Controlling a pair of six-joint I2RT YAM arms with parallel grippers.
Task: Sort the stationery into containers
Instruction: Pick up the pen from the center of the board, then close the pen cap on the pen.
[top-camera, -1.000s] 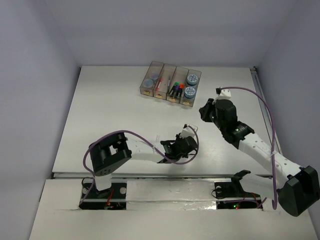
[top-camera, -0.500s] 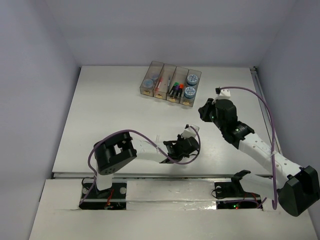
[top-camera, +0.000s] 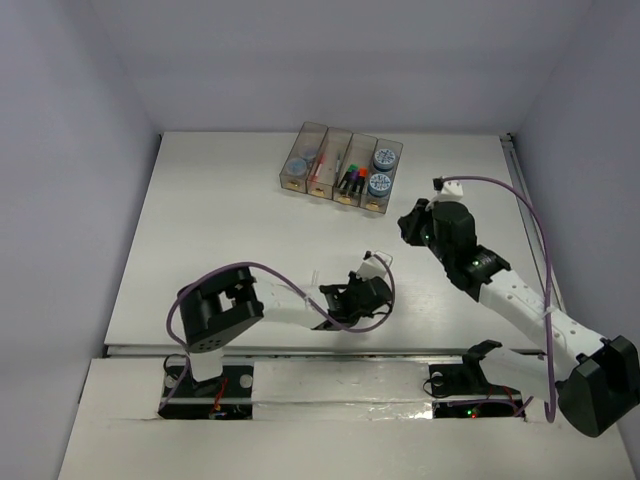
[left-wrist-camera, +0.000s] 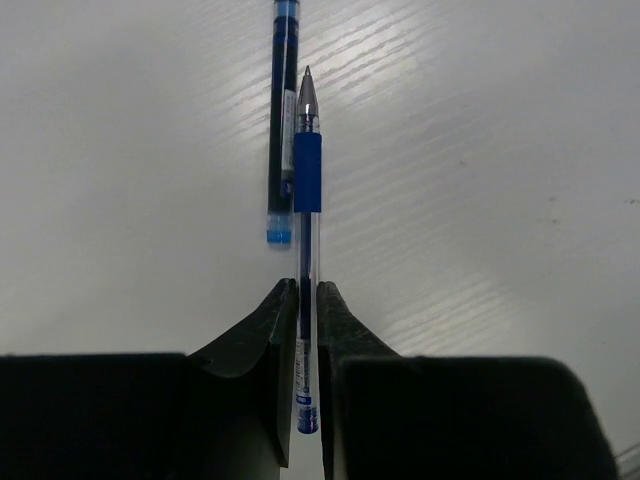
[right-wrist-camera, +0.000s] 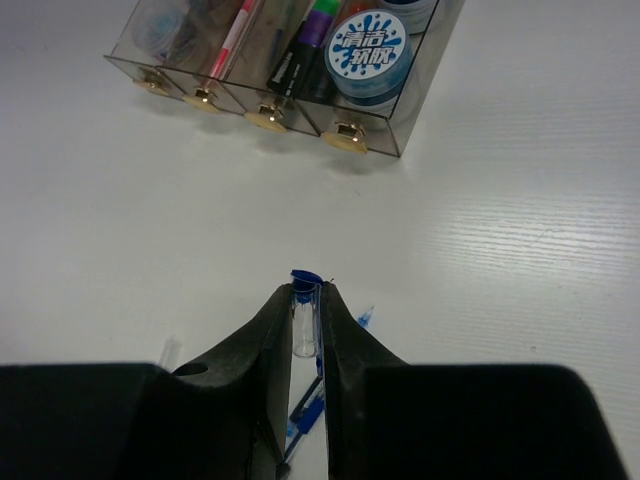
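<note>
Left tool (left-wrist-camera: 307, 290) is clamped on the blue pen (left-wrist-camera: 308, 170), with a jaw pressed to the barrel on each side at the back end. The pen lies flat on the bench (left-wrist-camera: 480, 200), its long axis running 6 to 12 o'clock straight out of the tool, tip at 12. A dark blue stick (left-wrist-camera: 283, 120) lies parallel just beside it at 9 o'clock. A straight lift should leave it behind, though it's close enough to get nudged.

Overhead, the containers (top-camera: 325, 128) sit at about 12 o'clock from this tool, well apart, with open bench between. Right tool (right-wrist-camera: 306, 290) is the nearer one, with the bins at its 11 o'clock, but it's pinched on a small clear cap (right-wrist-camera: 305, 320) with a blue end. That arm flanks the route at 2 o'clock, so the carry looks safest kept toward 11. A tape roll (right-wrist-camera: 368, 55) and a pink pen (right-wrist-camera: 238, 30) are already in the bins.
</note>
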